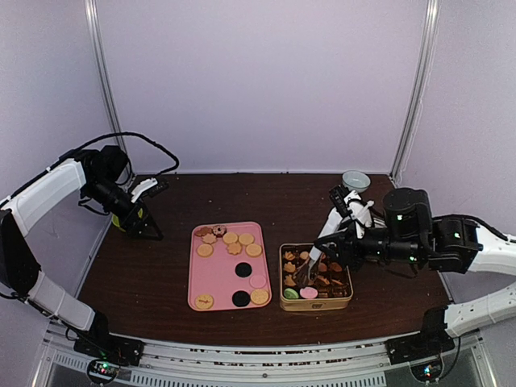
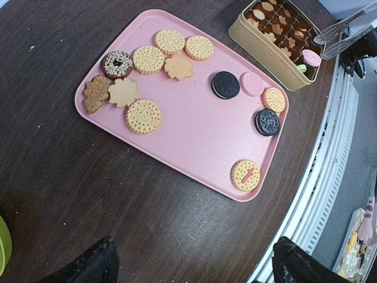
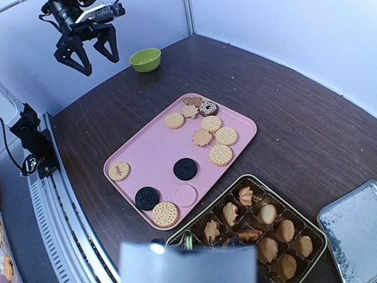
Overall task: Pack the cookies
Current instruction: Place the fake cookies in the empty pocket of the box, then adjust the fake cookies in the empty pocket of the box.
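Several cookies lie on a pink tray: tan round and flower-shaped ones, two black discs and one pink disc. More cookies fill a gold tin to the tray's right. My right gripper is shut on metal tongs, whose tips reach down into the tin's near-left part. I cannot tell whether the tips hold a cookie. My left gripper hangs open and empty, left of the tray.
A green bowl sits at the far left, under the left gripper. The tin's silver lid lies right of the tin. A grey bowl stands at the back right. White walls enclose the table.
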Available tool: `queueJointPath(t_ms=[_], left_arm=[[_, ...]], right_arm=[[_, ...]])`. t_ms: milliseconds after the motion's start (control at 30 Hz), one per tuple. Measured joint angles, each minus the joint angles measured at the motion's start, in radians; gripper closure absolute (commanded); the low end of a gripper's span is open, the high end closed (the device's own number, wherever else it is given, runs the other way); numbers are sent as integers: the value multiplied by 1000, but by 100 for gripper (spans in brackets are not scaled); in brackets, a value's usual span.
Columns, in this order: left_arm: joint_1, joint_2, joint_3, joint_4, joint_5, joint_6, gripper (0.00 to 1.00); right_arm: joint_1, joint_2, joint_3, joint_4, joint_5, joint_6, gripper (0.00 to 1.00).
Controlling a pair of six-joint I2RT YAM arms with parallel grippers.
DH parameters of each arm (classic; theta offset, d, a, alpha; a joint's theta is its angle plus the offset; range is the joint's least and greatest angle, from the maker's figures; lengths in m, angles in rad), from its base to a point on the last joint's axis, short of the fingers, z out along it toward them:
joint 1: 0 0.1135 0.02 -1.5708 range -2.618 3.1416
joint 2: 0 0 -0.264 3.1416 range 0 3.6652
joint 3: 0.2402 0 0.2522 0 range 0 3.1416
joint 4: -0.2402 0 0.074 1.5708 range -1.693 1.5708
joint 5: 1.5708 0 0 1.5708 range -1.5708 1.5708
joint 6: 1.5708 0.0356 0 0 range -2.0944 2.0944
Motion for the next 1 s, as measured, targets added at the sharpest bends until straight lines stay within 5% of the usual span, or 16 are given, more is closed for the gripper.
queueJointPath(t_ms=[1000], left_arm=[[0,20,13,-26,18,8,10]], right_arm=[[0,15,-83,12,29,-53,84]])
